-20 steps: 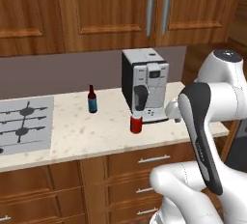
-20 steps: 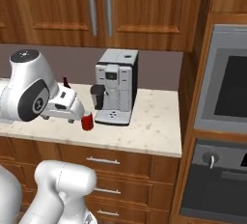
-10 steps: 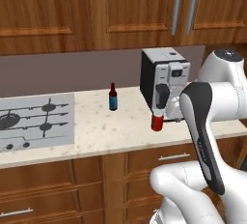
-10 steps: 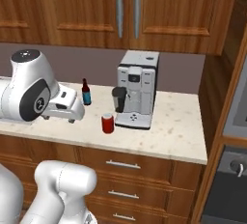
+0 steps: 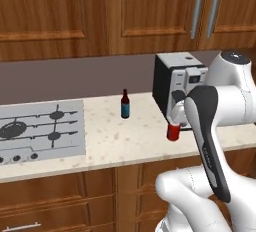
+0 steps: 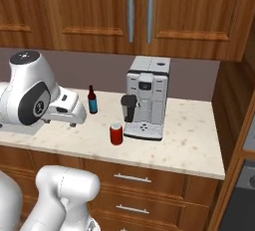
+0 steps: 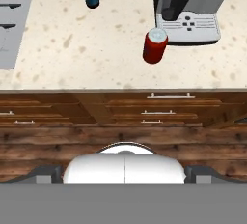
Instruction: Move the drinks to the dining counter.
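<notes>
The claw hangs wide and empty in front of the counter. The can (image 7: 155, 46) stands close to the coffee machine (image 6: 146, 97); a clumsy grab may tip it. Farther back stands 1 small bottle (image 5: 125, 104).

Beige speckled stone table (image 5: 125, 141) over wooden drawers. Grey stovetop (image 5: 40, 130) set into its left end. Coffee machine (image 6: 147, 95) stands toward the right, against the back edge. Red can (image 6: 116, 134) upright just beside the machine's front-left corner. Dark-red bottle (image 5: 125, 104) upright near the back edge, between stovetop and machine.
</notes>
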Available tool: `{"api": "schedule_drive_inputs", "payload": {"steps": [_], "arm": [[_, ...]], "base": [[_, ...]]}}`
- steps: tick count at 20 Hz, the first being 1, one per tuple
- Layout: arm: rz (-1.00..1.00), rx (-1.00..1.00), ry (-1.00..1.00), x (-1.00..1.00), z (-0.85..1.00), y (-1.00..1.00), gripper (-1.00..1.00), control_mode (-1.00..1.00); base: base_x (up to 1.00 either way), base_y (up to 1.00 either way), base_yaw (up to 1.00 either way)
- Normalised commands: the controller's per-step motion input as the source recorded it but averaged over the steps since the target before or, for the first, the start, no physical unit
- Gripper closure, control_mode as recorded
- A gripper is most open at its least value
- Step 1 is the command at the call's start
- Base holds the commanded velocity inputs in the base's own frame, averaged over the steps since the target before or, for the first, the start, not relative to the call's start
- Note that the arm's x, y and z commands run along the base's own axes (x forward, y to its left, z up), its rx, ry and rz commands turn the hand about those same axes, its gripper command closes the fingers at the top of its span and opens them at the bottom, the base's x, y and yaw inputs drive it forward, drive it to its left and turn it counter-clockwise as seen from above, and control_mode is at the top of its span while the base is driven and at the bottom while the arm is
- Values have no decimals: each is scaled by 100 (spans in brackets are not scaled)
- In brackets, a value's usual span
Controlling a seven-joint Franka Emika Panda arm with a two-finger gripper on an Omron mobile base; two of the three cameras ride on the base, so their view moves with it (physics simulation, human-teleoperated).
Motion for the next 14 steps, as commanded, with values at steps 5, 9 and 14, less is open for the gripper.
{"api": "schedule_drive_inputs", "payload": {"steps": [5, 9, 14], "arm": [[0, 0, 0, 0, 0, 0, -100, 100], [0, 0, 0, 0, 0, 0, -100, 100], [-5, 0, 0, 5, -22, -13, -100, -100]], "base": [[41, -2, 0], [20, -1, 0], [16, -3, -3]]}}
